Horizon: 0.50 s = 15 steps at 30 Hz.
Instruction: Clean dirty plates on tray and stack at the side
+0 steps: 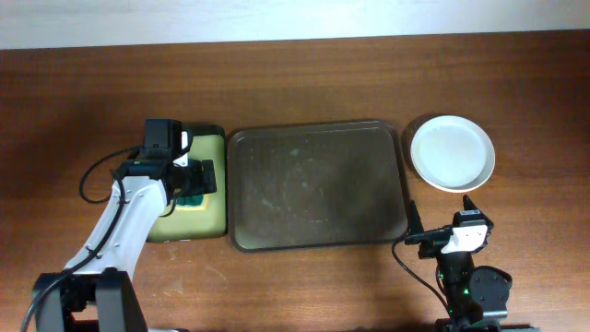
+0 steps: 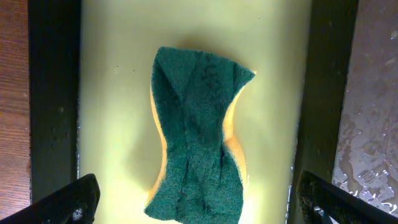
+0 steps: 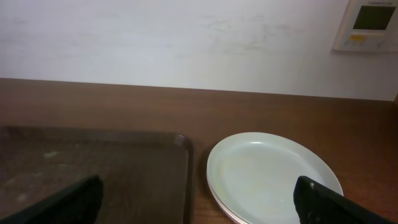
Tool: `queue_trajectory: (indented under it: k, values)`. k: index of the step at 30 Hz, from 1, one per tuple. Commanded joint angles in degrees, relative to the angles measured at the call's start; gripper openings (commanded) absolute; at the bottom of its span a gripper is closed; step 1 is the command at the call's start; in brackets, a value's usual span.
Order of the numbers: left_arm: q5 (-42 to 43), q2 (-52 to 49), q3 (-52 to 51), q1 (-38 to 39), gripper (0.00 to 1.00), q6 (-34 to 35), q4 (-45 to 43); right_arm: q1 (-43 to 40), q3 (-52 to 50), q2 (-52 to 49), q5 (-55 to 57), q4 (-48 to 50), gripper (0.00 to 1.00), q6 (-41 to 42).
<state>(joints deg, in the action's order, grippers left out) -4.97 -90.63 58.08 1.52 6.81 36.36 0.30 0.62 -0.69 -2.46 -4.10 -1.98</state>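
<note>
Two claws, each with fingers spread wide and gripping nothing. The left claw [image 1: 195, 181] hangs over a green-topped yellow sponge [image 2: 198, 134] that lies in the small black tray [image 2: 53, 99] with a yellow-green inside. Just beside it on the bench [image 1: 304, 83] sits the dark brown tray [image 1: 318, 189], its floor streaked with damp. Right of that, on the bench, the white plates [image 1: 452, 152] sit stacked. The right claw [image 1: 442, 221] sits nearer the front edge.
</note>
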Motion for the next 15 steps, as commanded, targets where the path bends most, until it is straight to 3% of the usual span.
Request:
queue_trajectory:
  k: [1,4,7,11,14,15]
  values:
    - [-0.5,6.0,0.2,0.0,0.99,-0.7,-0.1,-0.4,-0.3,0.5,-0.3,-0.2,0.98,-0.4]
    - [-0.5,17.5,-2.3,0.0,0.99,-0.7,-0.1,-0.4,-0.3,0.5,-0.3,-0.2,0.98,-0.4]
    - [-0.5,34.2,-11.1,0.0,1.00,-0.7,-0.1,-0.4,-0.3,0.5,-0.3,-0.2,0.98,-0.4]
    - [-2.0,61.0,-33.5,-0.2,0.99,-0.6,-0.4,-0.4,-0.3,0.5,-0.3,-0.2,0.99,-0.4]
    - [-1.7,78.5,-46.5,-0.2,0.99,-0.5,-12.7,-0.4,-0.3,0.5,-0.3,-0.2,0.98,-0.4]
    - [-1.7,84.0,-50.6,-0.2,0.99,-0.5,-21.9,-0.4,-0.3,0.5,-0.3,-0.2,0.98,-0.4]
